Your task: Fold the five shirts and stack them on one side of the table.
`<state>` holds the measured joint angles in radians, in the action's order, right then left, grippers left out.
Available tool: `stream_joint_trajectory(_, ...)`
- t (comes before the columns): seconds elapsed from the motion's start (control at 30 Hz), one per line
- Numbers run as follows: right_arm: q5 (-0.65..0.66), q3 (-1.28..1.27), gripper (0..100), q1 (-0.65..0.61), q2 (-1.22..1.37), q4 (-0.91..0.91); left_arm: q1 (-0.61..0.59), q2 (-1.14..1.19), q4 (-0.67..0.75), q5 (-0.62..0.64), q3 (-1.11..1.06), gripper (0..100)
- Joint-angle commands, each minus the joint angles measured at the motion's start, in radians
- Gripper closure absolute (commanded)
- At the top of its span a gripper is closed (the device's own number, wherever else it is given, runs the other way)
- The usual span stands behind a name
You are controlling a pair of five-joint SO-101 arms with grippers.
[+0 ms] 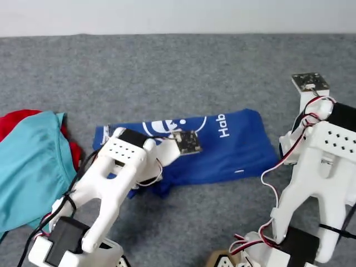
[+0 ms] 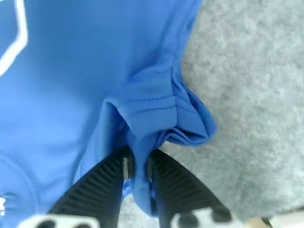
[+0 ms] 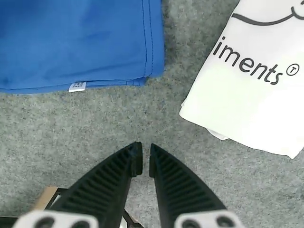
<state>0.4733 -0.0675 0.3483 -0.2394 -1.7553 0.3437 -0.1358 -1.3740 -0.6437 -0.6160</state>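
Observation:
A blue shirt (image 1: 222,147) with white print lies partly folded at the middle of the grey table. My left gripper (image 2: 138,156) is shut on a bunched sleeve of the blue shirt (image 2: 156,111) at its front left part, next to the bare table. The left arm (image 1: 119,167) leans over that corner. My right gripper (image 3: 145,154) hangs shut and empty above the table, just off the blue shirt's hemmed corner (image 3: 152,57). A folded white shirt (image 3: 251,80) with dark print lies beside it. A teal shirt (image 1: 30,161) lies over a red shirt (image 1: 14,119) at the table's left edge.
The grey felt-like table surface (image 1: 183,61) stretches bare behind the blue shirt. The right arm (image 1: 317,167) stands tall at the right side, with its red and white wires hanging. A tan piece (image 1: 219,258) shows at the front edge between the arm bases.

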Motion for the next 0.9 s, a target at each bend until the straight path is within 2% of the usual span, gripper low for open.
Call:
stream_joint_trajectory(0.0, 0.009, 0.014, 95.7, 0.010, -0.047, -0.041, 0.003, -0.083, -0.084, -0.025, 0.030, 99)
stream_joint_trajectory(0.17, 0.009, 0.014, 95.7, 0.010, -0.047, -0.041, 0.002, -0.158, -0.252, -0.087, 0.021, 99)
stream_joint_trajectory(0.27, 0.009, 0.014, 95.7, 0.008, -0.047, -0.041, 0.003, -0.178, -0.281, -0.124, -0.039, 99)
stream_joint_trajectory(0.4, 0.009, 0.014, 95.7, 0.010, -0.047, -0.041, 0.003, -0.180, -0.247, -0.189, -0.168, 99)
stream_joint_trajectory(0.53, 0.009, 0.014, 95.7, 0.010, -0.047, -0.041, 0.003, -0.180, -0.180, -0.198, -0.243, 99)
stream_joint_trajectory(0.87, 0.009, 0.014, 95.7, 0.010, -0.047, -0.041, -0.002, -0.180, -0.137, -0.198, -0.189, 99)
